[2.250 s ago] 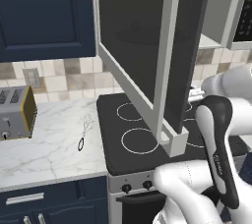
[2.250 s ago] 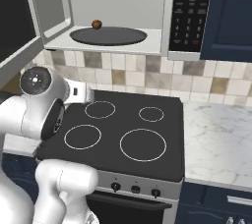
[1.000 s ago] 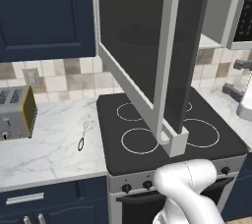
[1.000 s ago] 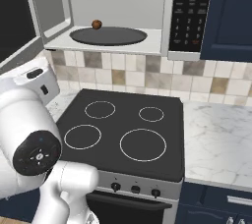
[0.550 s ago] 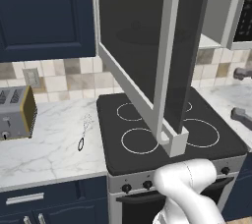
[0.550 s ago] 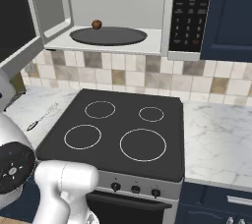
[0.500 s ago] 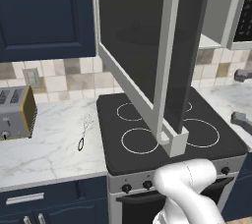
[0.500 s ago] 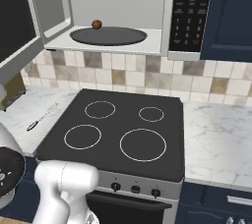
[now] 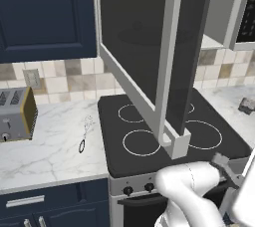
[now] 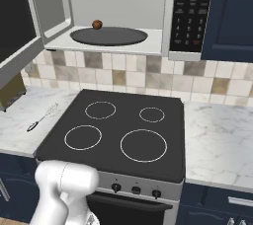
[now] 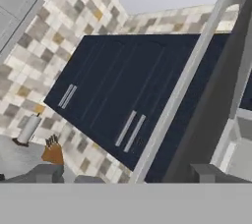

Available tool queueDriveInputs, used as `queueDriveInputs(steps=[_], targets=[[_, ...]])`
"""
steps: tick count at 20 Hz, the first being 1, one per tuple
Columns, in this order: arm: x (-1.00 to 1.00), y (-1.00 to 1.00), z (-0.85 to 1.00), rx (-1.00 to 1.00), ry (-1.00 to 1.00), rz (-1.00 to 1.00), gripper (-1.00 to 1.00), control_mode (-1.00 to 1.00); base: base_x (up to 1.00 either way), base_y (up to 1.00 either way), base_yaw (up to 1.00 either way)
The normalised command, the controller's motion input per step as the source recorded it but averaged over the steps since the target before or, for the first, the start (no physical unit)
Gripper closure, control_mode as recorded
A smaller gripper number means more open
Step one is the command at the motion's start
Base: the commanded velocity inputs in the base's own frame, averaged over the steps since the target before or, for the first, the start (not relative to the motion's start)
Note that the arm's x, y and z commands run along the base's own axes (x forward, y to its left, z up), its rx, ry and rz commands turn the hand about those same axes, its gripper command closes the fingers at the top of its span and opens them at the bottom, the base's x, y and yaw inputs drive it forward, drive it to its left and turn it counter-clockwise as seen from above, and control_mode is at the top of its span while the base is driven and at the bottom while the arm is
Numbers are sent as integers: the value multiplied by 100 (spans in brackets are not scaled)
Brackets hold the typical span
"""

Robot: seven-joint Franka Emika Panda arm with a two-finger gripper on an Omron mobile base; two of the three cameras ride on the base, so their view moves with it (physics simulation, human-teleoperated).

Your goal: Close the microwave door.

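- Standing wide open, the microwave door (image 9: 144, 47) juts out from the microwave (image 10: 118, 9) over the stove (image 10: 118, 132), seen nearly edge-on from the left base view; its dark smoky glass sits in a light grey frame.
- A long grey bar handle (image 11: 184, 80) runs diagonally through the hand view, rounded and smooth, beside the door's dark panel; I judge this to be the door seen from close by.
- The gripper (image 11: 125, 173) shows two dark finger tips set apart with nothing between them, so it holds nothing and stands open.
- The step in hand looks like the approach. To do it well, the fingers should meet the door's outer face or the bar near the free edge, far from the hinge, and push in a steady arc, since flat glass gives little grip.
- Inside the open cavity lies a dark round turntable plate (image 10: 108, 36) with a small brown ball-like item (image 10: 97, 24) at its rim, well inside the opening.
- A black button panel (image 10: 190, 9) sits on the right of the cavity.
- On the marble counter (image 9: 50, 146) lie a thin wire whisk (image 9: 84, 132) and, further left, a silver toaster (image 9: 17, 114).
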Motion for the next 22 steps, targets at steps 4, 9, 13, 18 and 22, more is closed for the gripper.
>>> queueDriveInputs(steps=[4, 9, 13, 18, 22], targets=[[0, 69, -21, -8, 7, -63, -100, -100, 0, 0, 0], [3, 70, -20, -12, 7, -64, -100, -100, 0, 0, 0], [39, 55, -32, -12, 2, -50, -100, -100, 0, 0, 0], [61, 23, -14, -7, 0, -27, -100, -100, 0, 0, 0], [63, 9, -6, 0, -11, -18, -100, -100, 0, 0, 0]])
